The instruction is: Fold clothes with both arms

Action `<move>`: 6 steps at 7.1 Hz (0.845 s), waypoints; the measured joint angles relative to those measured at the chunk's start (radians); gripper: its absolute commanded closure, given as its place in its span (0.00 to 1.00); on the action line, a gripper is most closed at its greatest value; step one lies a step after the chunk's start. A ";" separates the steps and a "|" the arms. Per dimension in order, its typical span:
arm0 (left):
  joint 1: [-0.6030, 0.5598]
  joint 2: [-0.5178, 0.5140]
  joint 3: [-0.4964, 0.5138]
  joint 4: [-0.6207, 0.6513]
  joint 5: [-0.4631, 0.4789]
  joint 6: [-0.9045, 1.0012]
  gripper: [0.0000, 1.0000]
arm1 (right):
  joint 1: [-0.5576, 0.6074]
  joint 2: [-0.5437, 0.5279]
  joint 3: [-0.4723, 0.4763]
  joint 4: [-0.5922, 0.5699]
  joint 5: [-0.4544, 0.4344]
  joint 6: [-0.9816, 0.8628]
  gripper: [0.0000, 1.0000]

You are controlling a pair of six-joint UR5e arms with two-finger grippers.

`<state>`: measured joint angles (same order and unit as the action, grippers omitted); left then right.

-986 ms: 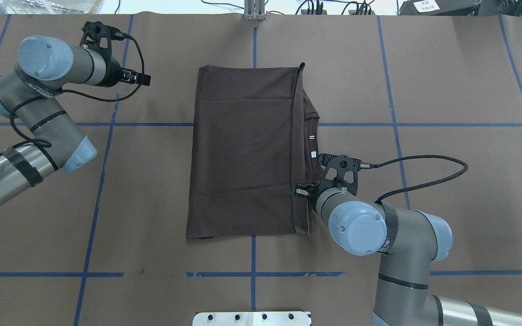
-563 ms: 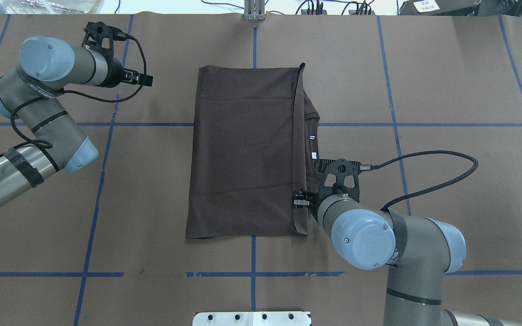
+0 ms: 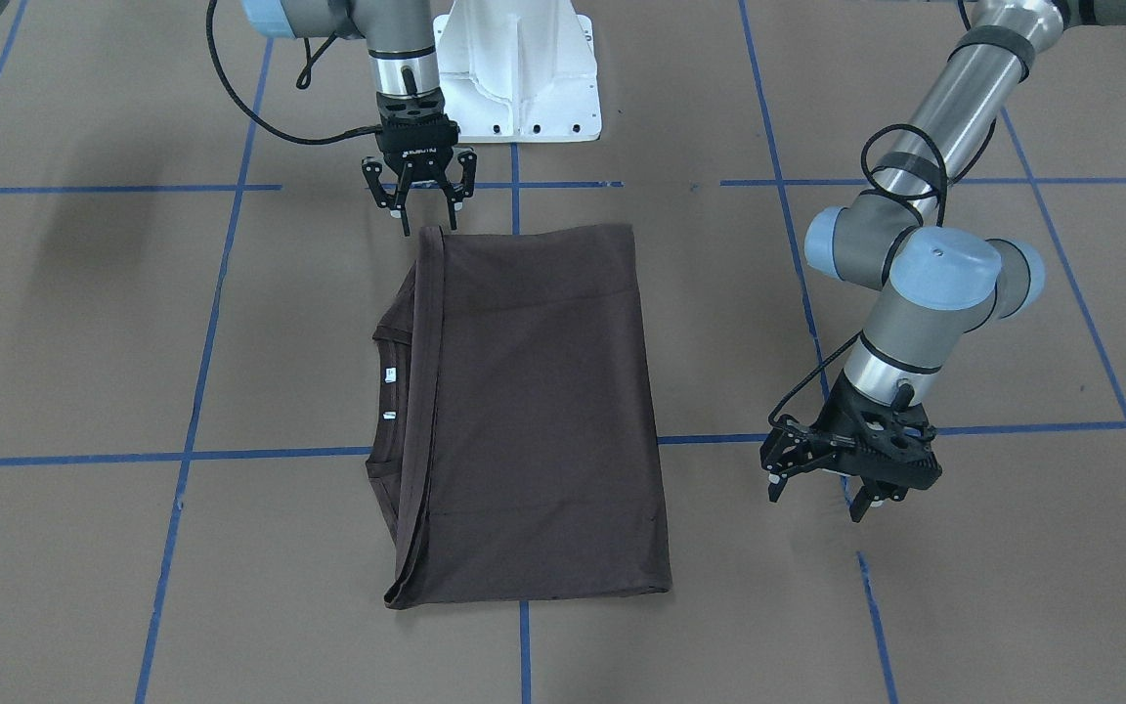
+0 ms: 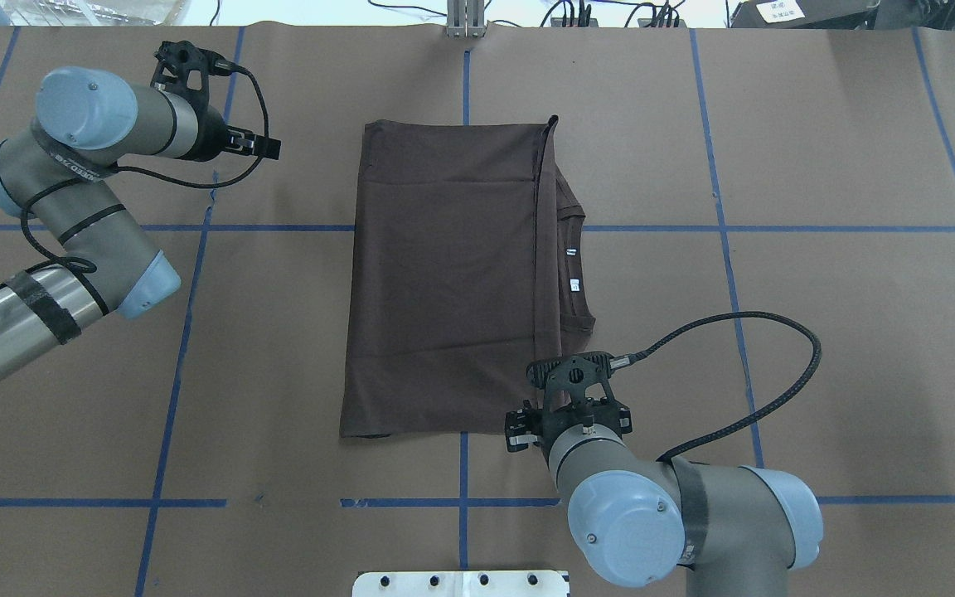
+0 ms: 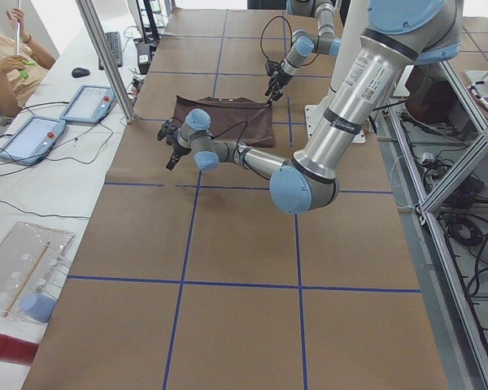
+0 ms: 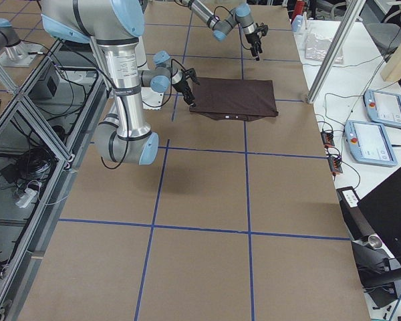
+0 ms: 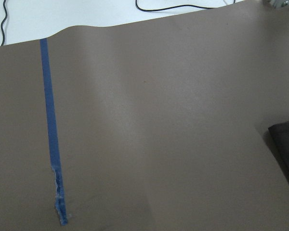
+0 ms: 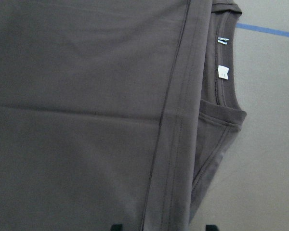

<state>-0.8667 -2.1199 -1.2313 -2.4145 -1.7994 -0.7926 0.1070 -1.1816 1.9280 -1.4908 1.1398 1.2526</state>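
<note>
**Cloth.** We find the dark brown T-shirt (image 4: 444, 282) lying flat at mid-desk, folded to a tall rectangle. It rests on the brown-papered desk (image 4: 842, 124) and covers a crossing of the blue tape lines (image 4: 817, 228). On its right side, as seen from overhead, the top layer ends in a stitched hem band. Beyond that band the ribbed collar (image 8: 226, 91) and two white neck tags (image 8: 223, 71) stick out.

**Right gripper** (image 3: 423, 210). It points down at the shirt's near right corner, just in front of the white pedestal (image 3: 519, 78). The fingers (image 8: 116, 227) are released and spread wide. Its wrist camera shows the hem band running between the two tips. The tips do not touch the cloth.

**Left gripper** (image 3: 814, 501). The fingers are released and grasp nothing. It sits low over bare paper at the far left, well apart from the shirt's left edge. Its wrist camera shows paper, one tape line and only a dark corner of the shirt at the right border.
</note>
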 measured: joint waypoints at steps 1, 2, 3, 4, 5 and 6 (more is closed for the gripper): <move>0.000 0.000 0.000 0.000 0.000 0.000 0.00 | -0.010 0.002 -0.018 0.002 -0.018 -0.037 0.64; 0.000 0.000 0.000 0.000 0.000 0.001 0.00 | -0.015 0.005 -0.024 0.003 -0.026 -0.054 0.75; 0.001 0.000 0.001 0.000 0.000 0.001 0.00 | -0.017 0.007 -0.025 0.004 -0.028 -0.061 0.90; 0.001 0.000 0.001 0.000 0.000 0.001 0.00 | -0.018 0.008 -0.024 0.005 -0.029 -0.062 0.88; 0.001 0.000 0.001 0.000 0.000 0.001 0.00 | -0.020 0.008 -0.023 0.005 -0.030 -0.063 0.76; 0.001 0.001 0.001 0.000 0.000 0.001 0.00 | -0.020 0.008 -0.023 0.006 -0.027 -0.063 0.75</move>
<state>-0.8658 -2.1194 -1.2303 -2.4145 -1.7993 -0.7915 0.0866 -1.1741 1.9055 -1.4844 1.1125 1.1900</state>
